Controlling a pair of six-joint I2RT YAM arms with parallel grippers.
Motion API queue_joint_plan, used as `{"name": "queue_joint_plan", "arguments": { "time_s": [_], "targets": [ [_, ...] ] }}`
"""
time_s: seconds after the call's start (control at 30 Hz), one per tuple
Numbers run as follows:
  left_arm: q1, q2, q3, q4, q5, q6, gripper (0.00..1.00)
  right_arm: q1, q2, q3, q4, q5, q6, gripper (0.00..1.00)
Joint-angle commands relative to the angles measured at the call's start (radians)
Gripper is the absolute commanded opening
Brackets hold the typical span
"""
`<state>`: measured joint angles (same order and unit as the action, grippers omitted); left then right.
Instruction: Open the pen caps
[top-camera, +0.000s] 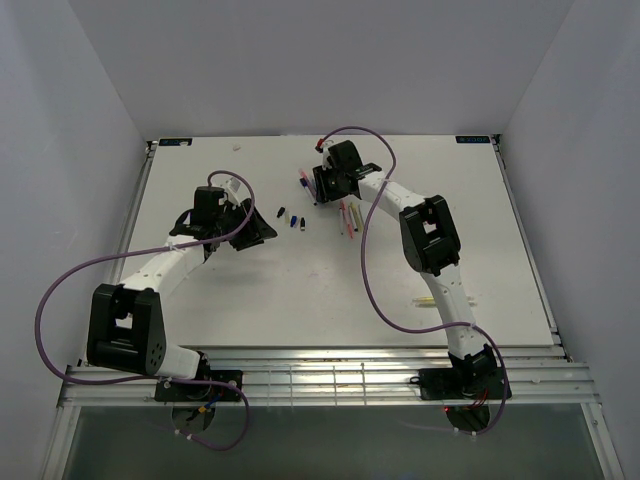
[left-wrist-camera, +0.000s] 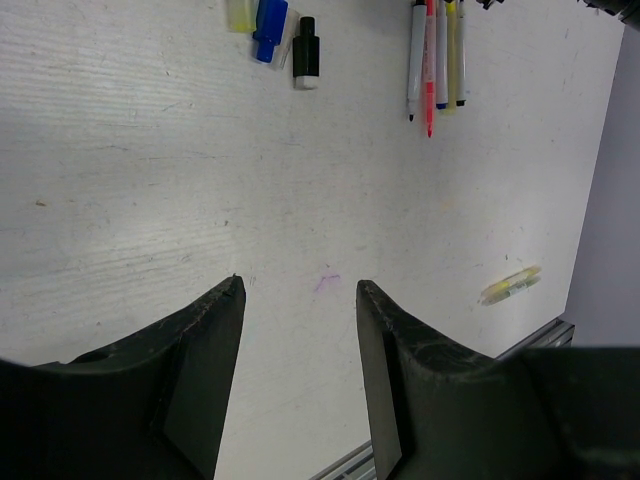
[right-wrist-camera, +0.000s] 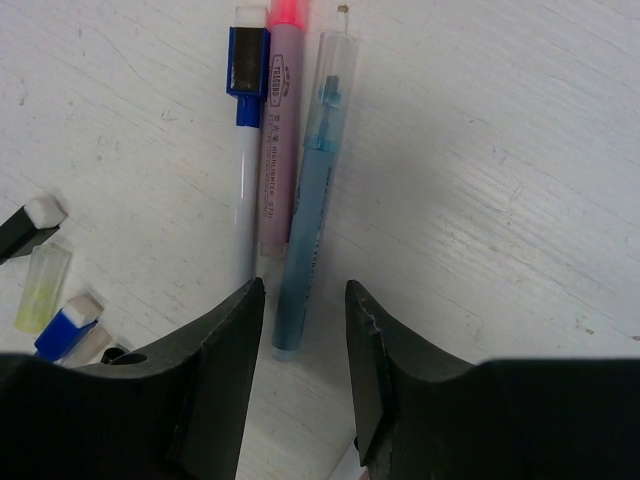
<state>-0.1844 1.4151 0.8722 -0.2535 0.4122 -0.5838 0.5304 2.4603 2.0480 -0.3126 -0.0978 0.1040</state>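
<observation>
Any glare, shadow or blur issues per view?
Top external: even light, glare on the front rail, pens tiny. Left wrist: pale sheen on the table, fingers dark. Right wrist: sharp, pink pen print visible, grey shadow right of the blue pen.

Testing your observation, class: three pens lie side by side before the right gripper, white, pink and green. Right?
No: the third pen is blue, not green; the right wrist view shows it. The white pen and pink pen lie beside it, as stated.
</observation>
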Motion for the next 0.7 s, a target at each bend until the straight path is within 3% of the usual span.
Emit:
{"name": "queue_joint_plan", "arguments": {
  "time_s": [0.0, 0.2, 0.5, 0.67],
  "targets": [
    [0.003, -0.035, -0.004, 0.017, 0.02, 0.013, 0.59, 0.005, 0.028, 0.015, 0.001, 0.026, -0.009, 0.44],
    [0.003, -0.033, -0.009, 0.022, 0.025, 0.01, 0.59, 0.008, 0.048, 0.035, -0.026, 0.027, -0.029, 0.4],
    [0.003, -0.027, -0.018, 0.033, 0.031, 0.007, 0.58, 0.026, 0.034, -0.011, -0.057, 0.171, -0.067, 0.35],
    [0.003, -0.028, -0.027, 0.039, 0.033, -0.001, 0.58, 0.026, 0.039, -0.018, -0.08, 0.239, -0.09, 0.26]
  ]
}}
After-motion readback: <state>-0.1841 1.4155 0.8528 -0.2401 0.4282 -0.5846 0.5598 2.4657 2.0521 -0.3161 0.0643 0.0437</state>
